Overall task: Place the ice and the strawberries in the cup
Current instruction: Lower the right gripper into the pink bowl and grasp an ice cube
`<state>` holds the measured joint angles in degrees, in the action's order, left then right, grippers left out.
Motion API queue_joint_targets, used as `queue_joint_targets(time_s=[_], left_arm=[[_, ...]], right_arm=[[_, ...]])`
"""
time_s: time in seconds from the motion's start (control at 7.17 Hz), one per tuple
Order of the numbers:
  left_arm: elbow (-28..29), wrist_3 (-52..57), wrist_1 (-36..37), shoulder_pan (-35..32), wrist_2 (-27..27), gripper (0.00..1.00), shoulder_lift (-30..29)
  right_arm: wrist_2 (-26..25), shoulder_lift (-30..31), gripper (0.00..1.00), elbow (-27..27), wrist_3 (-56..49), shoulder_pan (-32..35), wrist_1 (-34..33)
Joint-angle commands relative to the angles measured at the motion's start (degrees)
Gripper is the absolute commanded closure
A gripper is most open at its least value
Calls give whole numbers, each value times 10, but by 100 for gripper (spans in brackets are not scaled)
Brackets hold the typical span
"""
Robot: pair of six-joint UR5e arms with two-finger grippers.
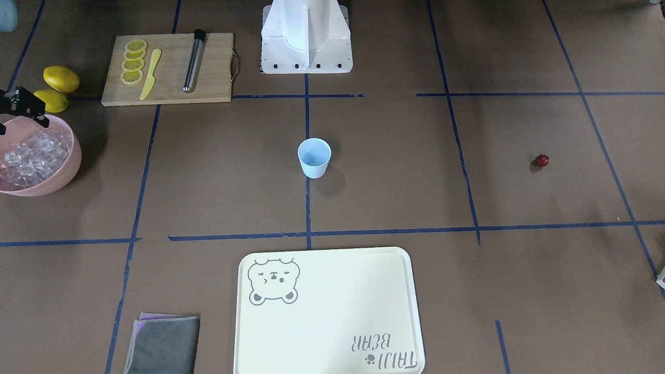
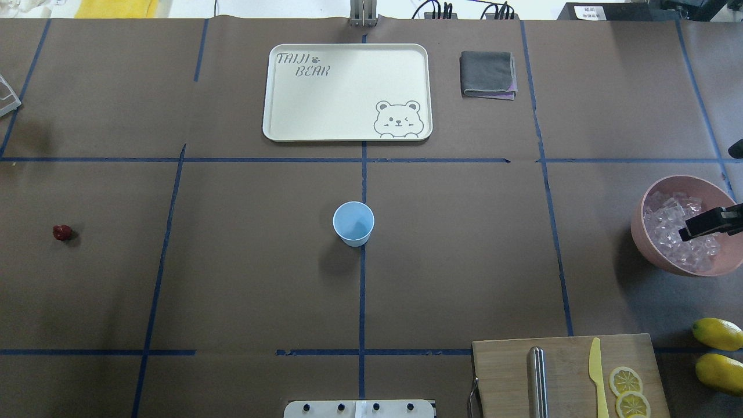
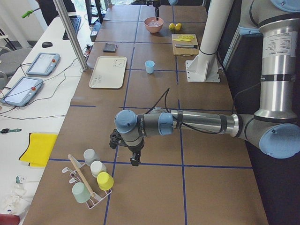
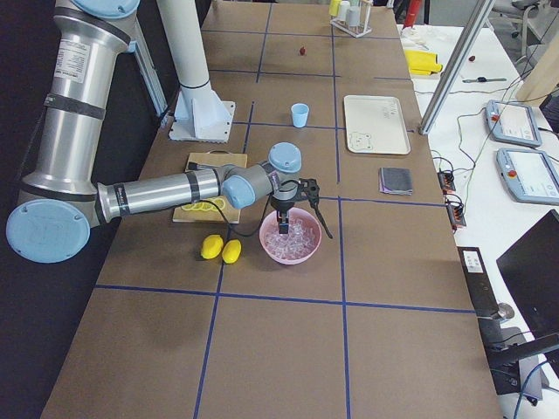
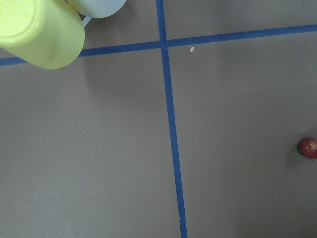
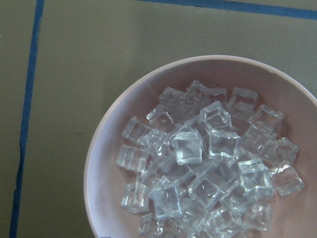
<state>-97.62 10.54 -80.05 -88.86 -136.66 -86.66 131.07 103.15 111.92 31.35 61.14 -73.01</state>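
The pale blue cup (image 2: 353, 223) stands upright at the table's middle and looks empty; it also shows in the front view (image 1: 314, 157). The ice (image 6: 203, 163) fills a pink bowl (image 2: 644, 203) at the right edge. My right gripper (image 2: 705, 194) hangs over that bowl with its jaws spread, one finger above the ice and one past the far rim (image 4: 304, 229). The strawberry (image 2: 62, 233) lies alone at the far left and at the right edge of the left wrist view (image 5: 308, 148). My left gripper (image 3: 125, 152) hovers high over the table near it; I cannot tell whether it is open.
A cream tray (image 2: 348, 93) and a grey cloth (image 2: 487, 74) lie beyond the cup. A cutting board (image 2: 569, 371) with lemon slices, a yellow knife and a metal rod sits near right, beside two lemons (image 2: 717, 334). A cup rack (image 3: 91, 180) stands by the left gripper.
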Motion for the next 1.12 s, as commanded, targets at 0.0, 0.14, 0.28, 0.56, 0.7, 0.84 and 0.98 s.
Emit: queue_joint_targets(time_s=[0.0,0.14,0.28,0.56,0.7,0.84,0.98], left_arm=[[-5,0,0,0,-1,0,2],[-4,0,0,-1,-8,0,3],[-4,0,0,-1,-9,0,3],[-4,1,0,-1,-9,0,3],[-5,1,0,-1,-9,0,7],[-5,1,0,-1,-15,0,10],[-5,1,0,-1,-17,0,10]], right_arm=[[-3,-14,5,-16,23,-14,2],[-3,-15,5,-16,38,-19,3],[-5,-26,5,-20,42,-27,2],[-5,-28,15,-33,42,-29,2],[-5,-31,19,-36,42,-29,2],[-5,-31,27,-37,49,-29,2],[-5,-31,30,-41,51,-29,2]])
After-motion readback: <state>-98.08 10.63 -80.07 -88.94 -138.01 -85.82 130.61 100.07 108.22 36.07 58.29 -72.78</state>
